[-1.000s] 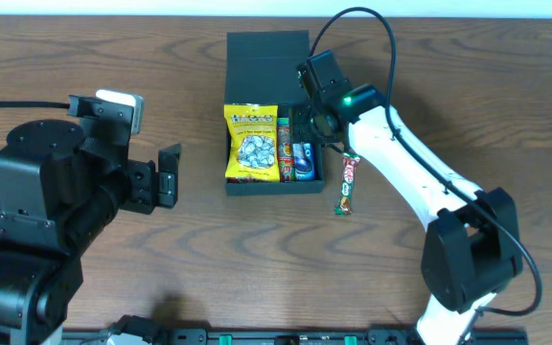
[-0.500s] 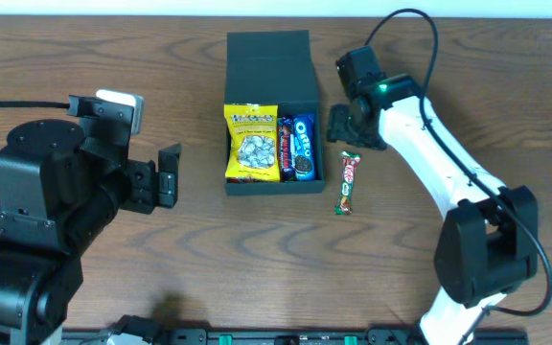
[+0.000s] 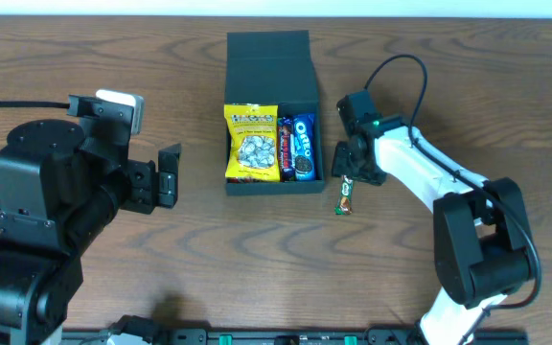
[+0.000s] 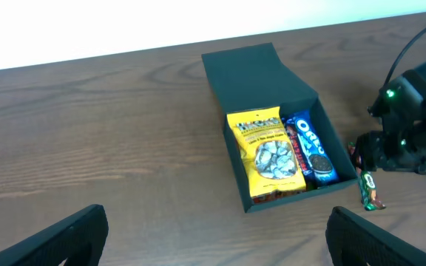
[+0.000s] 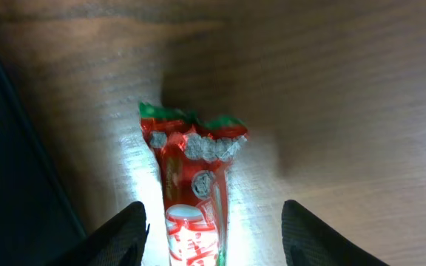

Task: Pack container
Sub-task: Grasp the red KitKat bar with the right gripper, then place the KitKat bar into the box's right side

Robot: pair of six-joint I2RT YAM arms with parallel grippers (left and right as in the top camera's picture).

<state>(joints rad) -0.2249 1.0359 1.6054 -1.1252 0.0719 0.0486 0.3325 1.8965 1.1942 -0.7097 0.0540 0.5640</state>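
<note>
Container [image 3: 268, 57] sits open mid-table, holding a yellow snack bag [image 3: 250, 144] and Oreo pack [image 3: 303, 146]. Right gripper [image 5: 214, 233] straddles a red candy bar [image 5: 197, 159] just beside it, jaws wide, gripping nothing. Left gripper [image 3: 168, 174] hangs open, empty.

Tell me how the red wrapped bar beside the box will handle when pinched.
The red bar looks slim and probably light, so a gentle pinch from the open right gripper should lift it. Its shiny wrapper may slip and crinkle. Lying flat on the table, it seems unlikely to roll, but might slide if pushed.
</note>
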